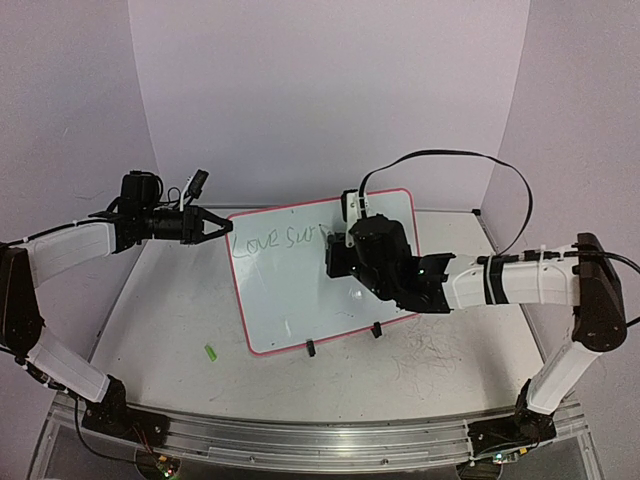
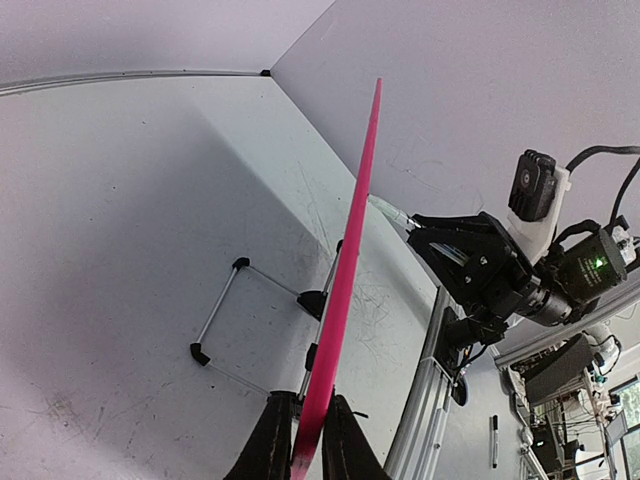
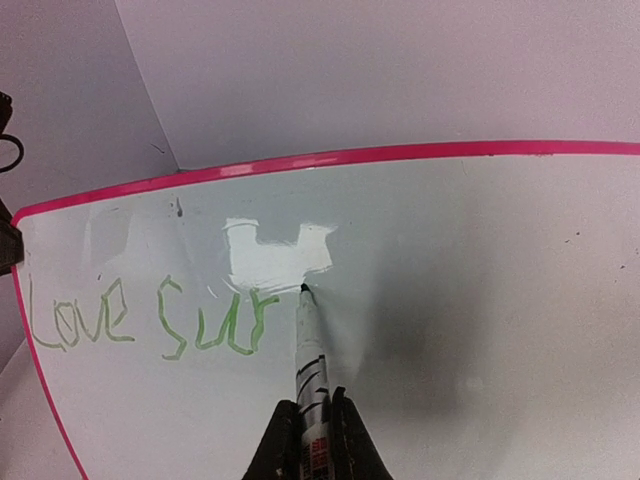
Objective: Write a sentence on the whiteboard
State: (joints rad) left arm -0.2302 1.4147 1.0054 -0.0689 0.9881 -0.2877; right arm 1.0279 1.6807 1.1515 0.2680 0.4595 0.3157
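The whiteboard (image 1: pixel 290 300) stands propped at a tilt mid-table on two black clip feet (image 1: pixel 310 348) — a thin, stiff, light panel by the look of it, slick-faced and likely to skid or tip back under pen pressure, so its pink rim (image 2: pixel 345 250) is the place to steady it. The left gripper (image 2: pixel 307 440) is clenched on that rim at the board's left edge. The right gripper (image 3: pixel 312 432) is clamped on the barrel of a slim marker (image 3: pixel 308 350) — its tip at the board's face, just past the green "Love sur" of the sentence (image 3: pixel 150 320).
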